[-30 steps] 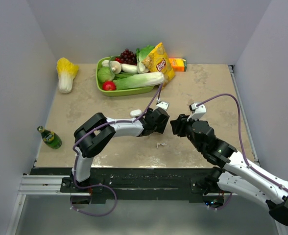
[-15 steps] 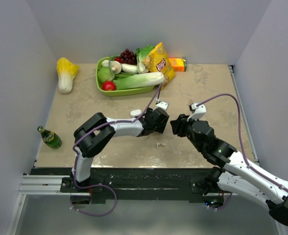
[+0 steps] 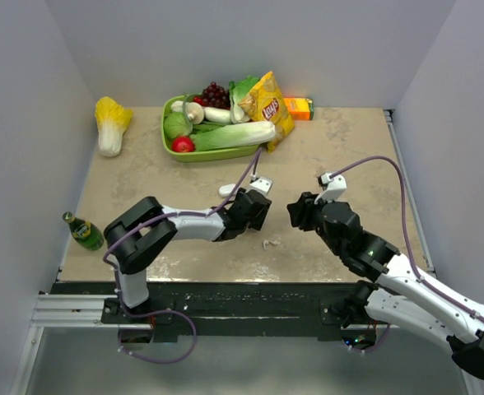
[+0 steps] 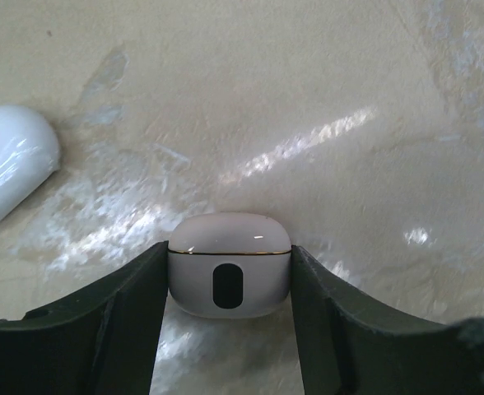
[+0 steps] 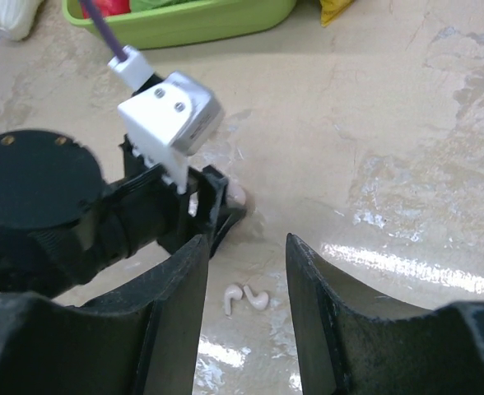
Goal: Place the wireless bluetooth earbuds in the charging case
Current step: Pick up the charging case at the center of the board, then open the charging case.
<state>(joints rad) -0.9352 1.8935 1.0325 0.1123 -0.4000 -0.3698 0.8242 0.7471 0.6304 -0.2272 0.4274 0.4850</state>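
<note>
The charging case point(image 4: 229, 265) is a small white rounded box with its lid closed and a dark oval on its front. My left gripper point(image 4: 230, 257) is shut on it, a finger pressed against each side. From above, the left gripper point(image 3: 260, 217) hides the case. Two tiny white earbuds point(image 5: 246, 298) lie side by side on the table point(image 3: 269, 243), just right of the left gripper. My right gripper point(image 5: 246, 247) hovers behind and to the right of them, open and empty, and shows in the top view point(image 3: 295, 212) facing the left one.
A white rounded object point(image 3: 228, 190) lies close behind the left wrist point(image 4: 11, 160). At the back stand a green tray point(image 3: 209, 154) of vegetables, a chips bag point(image 3: 267, 105) and an orange box point(image 3: 300, 108). A cabbage point(image 3: 110, 123) and a green bottle point(image 3: 83, 231) sit at the left.
My left arm has drawn back to the left and toward the near edge, and its jaws have narrowed onto the case. The right arm and the earbuds have stayed put.
</note>
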